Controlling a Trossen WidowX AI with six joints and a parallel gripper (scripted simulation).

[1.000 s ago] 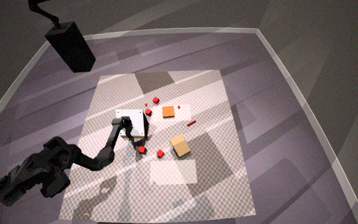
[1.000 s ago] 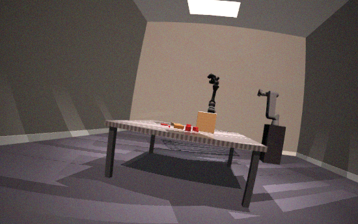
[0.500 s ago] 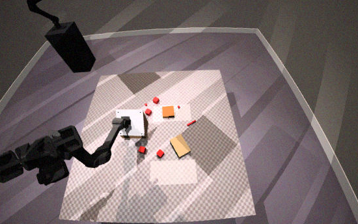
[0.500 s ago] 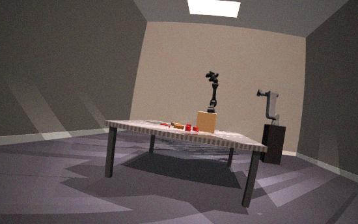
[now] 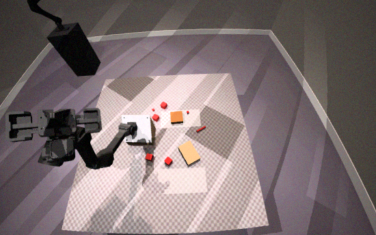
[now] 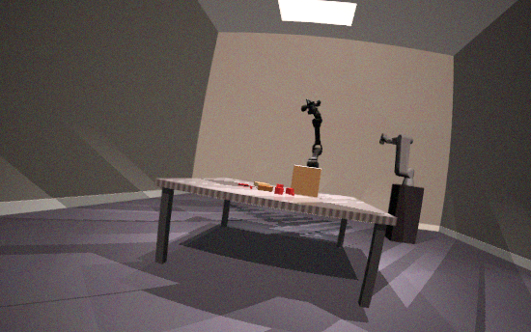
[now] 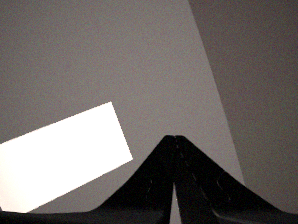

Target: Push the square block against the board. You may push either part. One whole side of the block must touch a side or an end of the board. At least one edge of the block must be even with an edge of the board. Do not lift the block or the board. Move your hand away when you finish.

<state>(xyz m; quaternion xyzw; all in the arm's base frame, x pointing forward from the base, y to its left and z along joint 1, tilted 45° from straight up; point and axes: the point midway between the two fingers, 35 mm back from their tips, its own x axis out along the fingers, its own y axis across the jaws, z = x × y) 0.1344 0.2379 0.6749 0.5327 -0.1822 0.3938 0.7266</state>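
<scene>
The robot's fingers (image 5: pixel 56 122) (image 6: pixel 311 102) are closed with nothing in them, up high. On the bench (image 5: pixel 219 205) (image 6: pixel 280 202), the orange square block (image 5: pixel 176 117) (image 6: pixel 265 188) sits apart from the tan board (image 5: pixel 189 153) (image 6: pixel 262 183).

From my remote seat I see a pale, finely checkered table (image 5: pixel 92 198) (image 6: pixel 280 207) filling the middle of the top view. Above its centre lies a flat orange square block (image 5: pixel 176 117); below and right, a tan rectangular board (image 5: pixel 189 153), well apart from it (and tilted to the table's edges). A thin red stick (image 5: pixel 201 129) lies between them, farther right. Red cubes (image 5: pixel 168 160) lie scattered, and a white-topped box (image 5: pixel 143 124) stands left of centre.
</scene>
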